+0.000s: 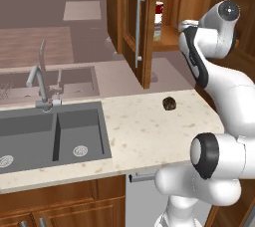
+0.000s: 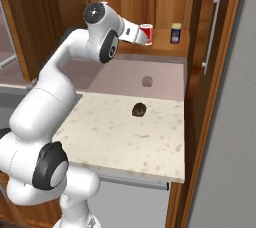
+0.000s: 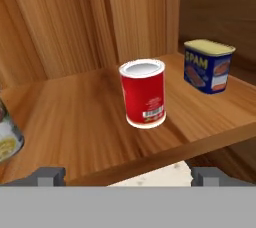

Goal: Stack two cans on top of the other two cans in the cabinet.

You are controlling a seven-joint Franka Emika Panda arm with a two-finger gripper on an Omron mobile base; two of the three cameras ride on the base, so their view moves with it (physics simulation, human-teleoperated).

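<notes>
A red can [image 3: 143, 94] with a white band and pale top stands upright mid-shelf in the hand view, straight ahead of my gripper [image 3: 129, 178]. The gripper is open, its fingertips [image 3: 50, 176] wide apart and short of the shelf edge. The dark-blue can [image 3: 207, 66] with a yellowish label stands to the right, apart from the red one. The cream-labelled can [image 3: 6, 141] is cut off at the left edge. In the left base view a second red can [image 1: 159, 8] seems to sit on the cream can [image 1: 157, 31]. The cabinet [image 1: 130, 22] door stands open.
The wooden shelf [image 3: 75, 122] has bare room between the cans. A small dark lump [image 1: 169, 103] lies on the speckled counter [image 1: 144, 131] below. A double sink [image 1: 50, 131] with a faucet [image 1: 40, 84] is to the left. The right-hand door's bar handle [image 2: 212, 29] hangs beside the shelf.
</notes>
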